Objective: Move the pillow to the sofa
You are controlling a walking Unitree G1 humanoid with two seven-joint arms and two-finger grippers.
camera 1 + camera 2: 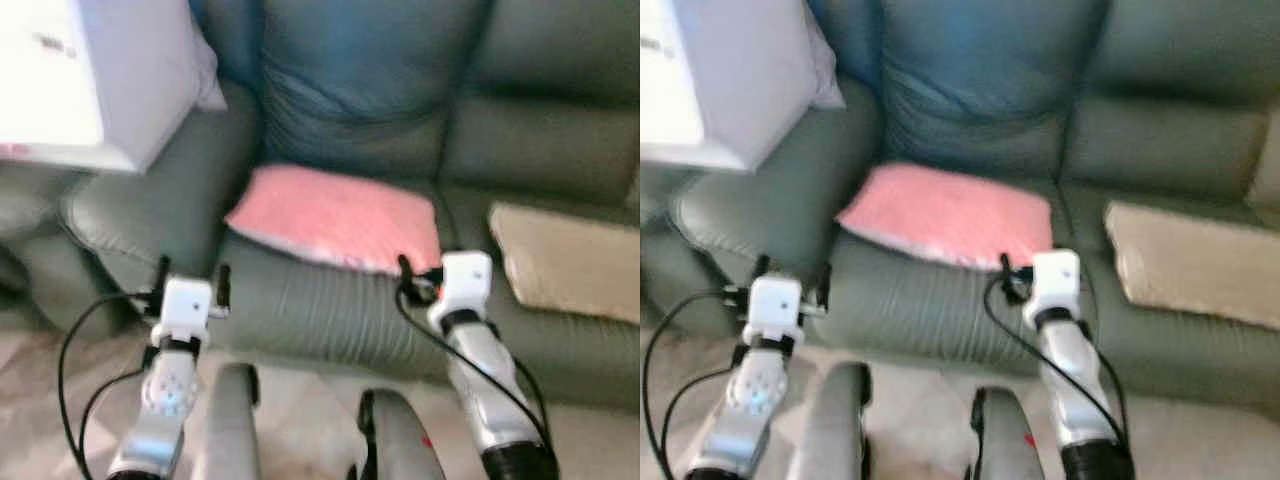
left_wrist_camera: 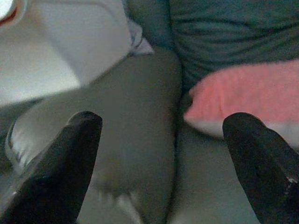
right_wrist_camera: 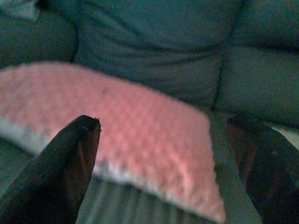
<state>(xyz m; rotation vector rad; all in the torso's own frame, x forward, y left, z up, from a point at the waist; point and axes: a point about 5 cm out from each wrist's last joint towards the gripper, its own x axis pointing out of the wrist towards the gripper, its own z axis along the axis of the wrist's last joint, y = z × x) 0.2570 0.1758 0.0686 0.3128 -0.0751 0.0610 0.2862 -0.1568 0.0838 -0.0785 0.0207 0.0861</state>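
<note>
A pink pillow [image 1: 335, 215] lies flat on the seat of the dark green sofa [image 1: 300, 305], near the back cushions. My right gripper [image 1: 418, 272] is open just in front of the pillow's near right corner; in the right wrist view its fingertips [image 3: 70, 154] spread wide with the pillow [image 3: 131, 130] beyond them and nothing held. My left gripper [image 1: 192, 280] is open and empty in front of the sofa's left armrest [image 1: 150, 205]. The left wrist view looks past its fingertips [image 2: 60, 163] at the armrest [image 2: 135, 135] and the pillow's left end [image 2: 243, 95].
A beige cushion [image 1: 565, 260] lies on the seat to the right of the pillow. A large white box [image 1: 90, 80] rests above the left armrest. The sofa's back cushions [image 1: 360, 90] rise behind. Pale floor [image 1: 300, 410] and my own legs [image 1: 232, 425] lie below.
</note>
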